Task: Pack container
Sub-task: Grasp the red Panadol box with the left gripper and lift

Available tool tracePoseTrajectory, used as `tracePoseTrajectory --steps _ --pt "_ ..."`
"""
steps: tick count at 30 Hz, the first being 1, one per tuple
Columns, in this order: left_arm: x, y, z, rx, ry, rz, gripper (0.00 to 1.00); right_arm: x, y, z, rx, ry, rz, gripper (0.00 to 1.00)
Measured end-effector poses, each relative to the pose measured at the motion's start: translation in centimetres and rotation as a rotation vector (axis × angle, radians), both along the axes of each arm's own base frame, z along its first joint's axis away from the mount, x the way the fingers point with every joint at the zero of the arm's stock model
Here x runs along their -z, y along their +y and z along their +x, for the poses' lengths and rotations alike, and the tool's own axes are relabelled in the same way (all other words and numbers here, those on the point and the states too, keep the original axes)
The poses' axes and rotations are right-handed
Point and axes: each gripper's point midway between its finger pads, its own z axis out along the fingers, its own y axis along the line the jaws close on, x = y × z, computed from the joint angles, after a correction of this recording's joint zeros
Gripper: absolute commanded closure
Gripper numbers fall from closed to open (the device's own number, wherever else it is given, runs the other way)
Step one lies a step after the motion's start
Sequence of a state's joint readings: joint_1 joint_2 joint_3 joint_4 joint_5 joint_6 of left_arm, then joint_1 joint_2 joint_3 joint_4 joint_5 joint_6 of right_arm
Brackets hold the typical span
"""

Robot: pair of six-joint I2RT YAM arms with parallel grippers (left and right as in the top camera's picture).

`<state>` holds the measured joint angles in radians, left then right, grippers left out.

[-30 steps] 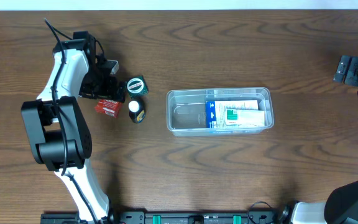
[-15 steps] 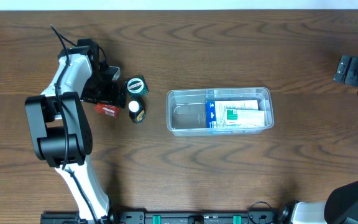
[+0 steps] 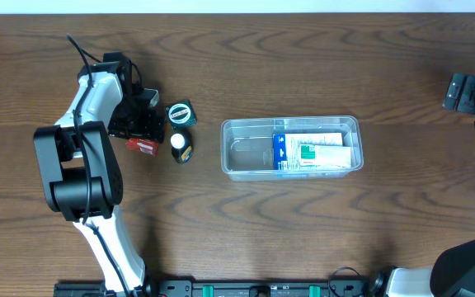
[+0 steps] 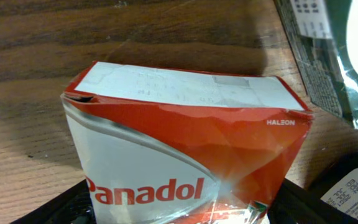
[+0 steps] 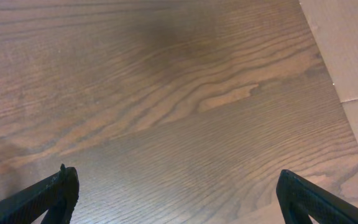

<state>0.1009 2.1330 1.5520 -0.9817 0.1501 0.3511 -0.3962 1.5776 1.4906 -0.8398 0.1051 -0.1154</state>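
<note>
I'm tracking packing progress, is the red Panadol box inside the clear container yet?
No, the Panadol box is out on the table, well left of the container.

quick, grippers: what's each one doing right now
left gripper: closing on the Panadol box, box still down on the table
right gripper: open, holding nothing

Boxes (image 3: 312, 151) inside container (image 3: 291, 120), right half; Panadol box (image 3: 143, 146) well left
</note>
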Motion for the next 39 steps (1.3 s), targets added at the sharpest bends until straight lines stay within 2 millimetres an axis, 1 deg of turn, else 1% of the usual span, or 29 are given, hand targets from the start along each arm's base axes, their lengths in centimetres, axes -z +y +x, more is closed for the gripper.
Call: tracePoseTrajectory --steps 3,14,23,27,35,39 --pt "0.0 0.0 0.1 -0.029 0.0 0.002 0.23 0.0 0.0 0.0 0.0 0.0 0.0 0.01" --pt "0.0 0.0 0.5 -0.206 0.001 0.014 0.23 0.0 0.0 0.0 0.0 0.0 0.0 0.01" --pt "0.4 0.1 1.3 -0.234 -0.034 0.015 0.24 0.0 0.0 0.0 0.0 0.0 0.0 0.01" --pt "0.9 0.2 1.0 -0.244 -0.032 0.02 0.28 0.0 0.0 0.0 0.0 0.0 0.0 0.01" --pt "0.9 0.2 1.0 -0.272 -0.027 0.023 0.3 0.0 0.0 0.0 0.0 0.0 0.0 0.01" --pt "0.8 0.1 0.1 -0.294 0.012 0.025 0.3 0.0 0.0 0.0 0.0 0.0 0.0 0.01"
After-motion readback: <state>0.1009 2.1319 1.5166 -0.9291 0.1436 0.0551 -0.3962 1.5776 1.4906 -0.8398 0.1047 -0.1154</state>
